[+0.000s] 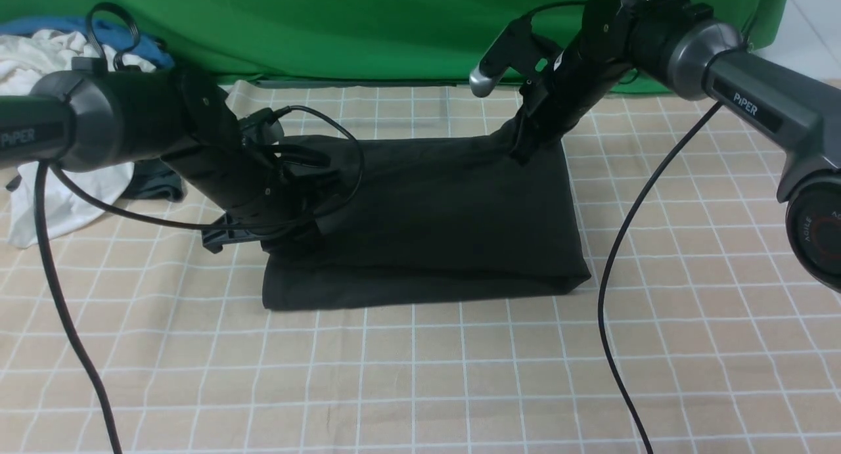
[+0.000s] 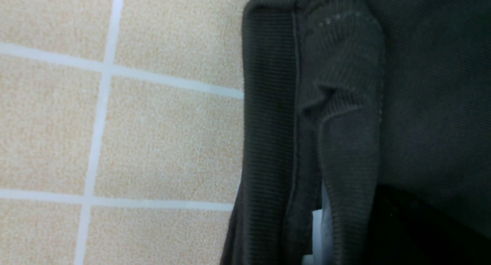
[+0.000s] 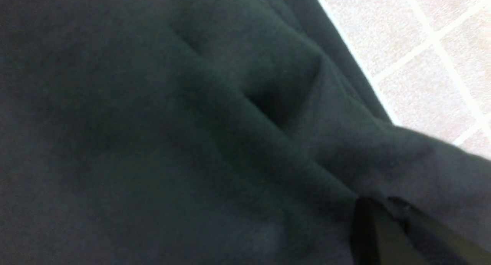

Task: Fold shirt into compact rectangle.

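Observation:
The black shirt (image 1: 433, 211) lies folded into a rough rectangle on the checked tablecloth (image 1: 420, 362). My left gripper (image 1: 295, 236) is low at the shirt's left edge, shut on the fabric. In the left wrist view the ribbed collar (image 2: 268, 123) and a sliver of the white neck label (image 2: 318, 226) run down towards the jaws. My right gripper (image 1: 525, 153) is at the back right corner, shut on a pinch of cloth that rises off the table. In the right wrist view the cloth bunches into the dark fingertips (image 3: 366, 219) of the gripper (image 3: 378, 203).
A pile of white garments (image 1: 39, 60) with blue cloth (image 1: 131, 37) and a dark grey garment (image 1: 154, 181) lies at the back left. A green backdrop (image 1: 368, 27) closes the far side. Black cables (image 1: 611, 296) hang from both arms over the table.

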{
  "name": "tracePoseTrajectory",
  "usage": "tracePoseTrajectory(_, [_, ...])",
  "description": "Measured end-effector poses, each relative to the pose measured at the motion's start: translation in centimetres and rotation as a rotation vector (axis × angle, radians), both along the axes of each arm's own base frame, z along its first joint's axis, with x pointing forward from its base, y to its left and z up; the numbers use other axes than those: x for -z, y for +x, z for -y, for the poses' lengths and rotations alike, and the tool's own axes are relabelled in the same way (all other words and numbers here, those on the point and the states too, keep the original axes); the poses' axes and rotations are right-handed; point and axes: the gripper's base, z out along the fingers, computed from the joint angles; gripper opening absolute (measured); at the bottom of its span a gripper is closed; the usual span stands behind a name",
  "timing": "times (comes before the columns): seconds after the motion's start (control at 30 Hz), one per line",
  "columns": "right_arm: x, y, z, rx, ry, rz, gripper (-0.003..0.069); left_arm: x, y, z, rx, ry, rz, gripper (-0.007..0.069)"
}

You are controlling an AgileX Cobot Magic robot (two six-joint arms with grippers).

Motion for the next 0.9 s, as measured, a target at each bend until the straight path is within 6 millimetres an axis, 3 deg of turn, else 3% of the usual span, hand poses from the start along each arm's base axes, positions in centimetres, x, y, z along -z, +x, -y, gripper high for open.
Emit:
tracePoseTrajectory(0.33, [-3.0, 0.3, 0.0, -0.011, 0.009, 0.077, 0.0034, 0.0, 0.0, 0.0, 0.000, 0.000, 0.001, 0.0013])
tracePoseTrajectory(0.67, [-2.8, -0.1, 0.2, -0.050, -0.028, 0.035, 0.0055, 0.0, 0.0, 0.0, 0.000, 0.000, 0.001, 0.0013])
tracePoseTrajectory(0.8, [-2.1, -0.5, 0.1, -0.090, -0.054, -0.015, 0.0221, 0.0, 0.0, 0.0, 0.000, 0.000, 0.000, 0.0013])
tracePoseTrajectory(0.83, [-1.7, -0.4, 0.1, -0.095, -0.058, -0.020, 0.0325, 0.0, 0.0, 0.0, 0.000, -0.001, 0.000, 0.0013])
tracePoseTrajectory(0.9, [-1.0, -0.2, 0.0, -0.095, -0.059, -0.022, 0.0465, 0.0, 0.0, 0.0, 0.000, -0.001, 0.000, 0.0013])
